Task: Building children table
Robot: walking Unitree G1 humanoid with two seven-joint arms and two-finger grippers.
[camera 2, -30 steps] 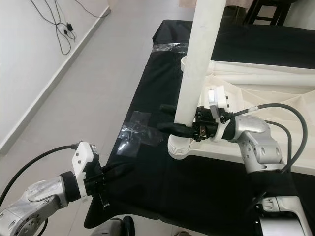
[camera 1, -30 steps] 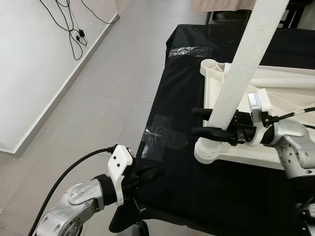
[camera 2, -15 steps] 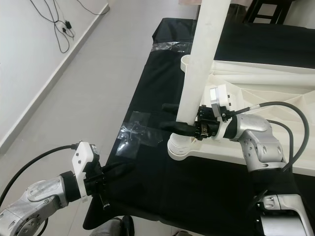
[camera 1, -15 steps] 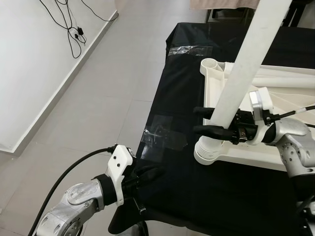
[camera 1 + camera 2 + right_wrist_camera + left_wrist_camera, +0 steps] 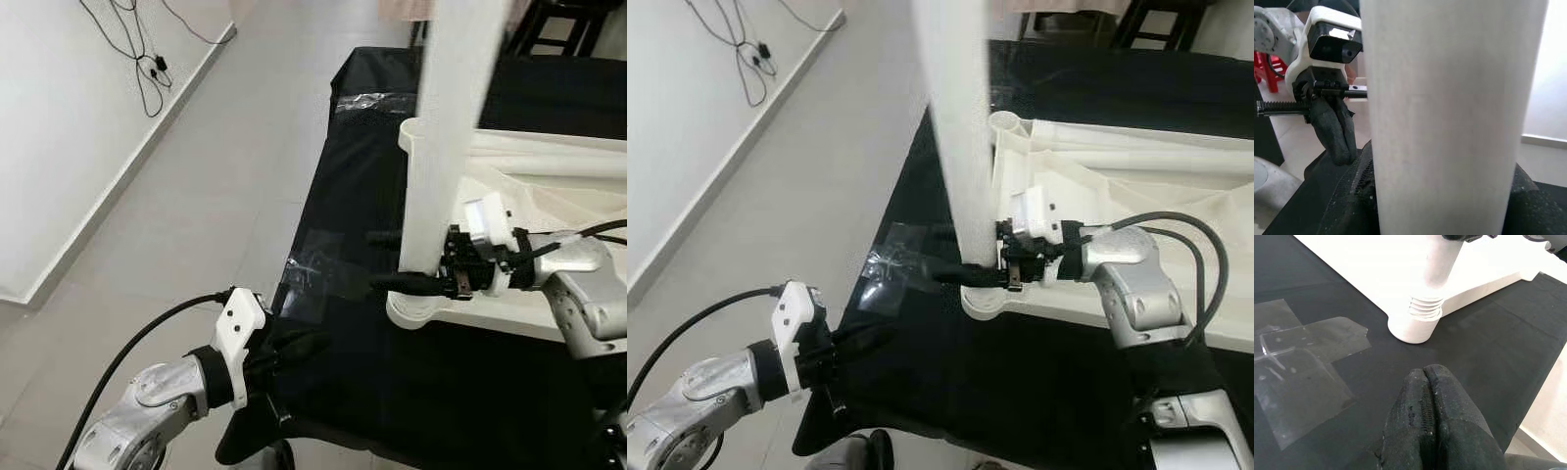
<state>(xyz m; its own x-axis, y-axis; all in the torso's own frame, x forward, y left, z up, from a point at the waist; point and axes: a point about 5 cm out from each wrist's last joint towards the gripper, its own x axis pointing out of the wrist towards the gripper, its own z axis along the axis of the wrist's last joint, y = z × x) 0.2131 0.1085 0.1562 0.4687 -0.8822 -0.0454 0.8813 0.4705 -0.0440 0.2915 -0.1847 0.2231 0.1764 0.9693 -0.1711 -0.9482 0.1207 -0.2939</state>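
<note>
Left eye view, centre-right: right gripper (image 5: 392, 260) clamps white table leg (image 5: 438, 147) in corner socket (image 5: 416, 308); left gripper (image 5: 294, 345) lower left, fingers closed, empty.

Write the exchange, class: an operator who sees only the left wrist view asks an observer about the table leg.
Operator: What holds the leg?
Observer: The right gripper is shut on the leg, just above the near socket.
Operator: Where is my left gripper?
Observer: The left gripper is by the cloth's near corner, apart from the tabletop.
Operator: Any other socket?
Observer: Yes, an empty far socket at the tabletop's next corner.
</note>
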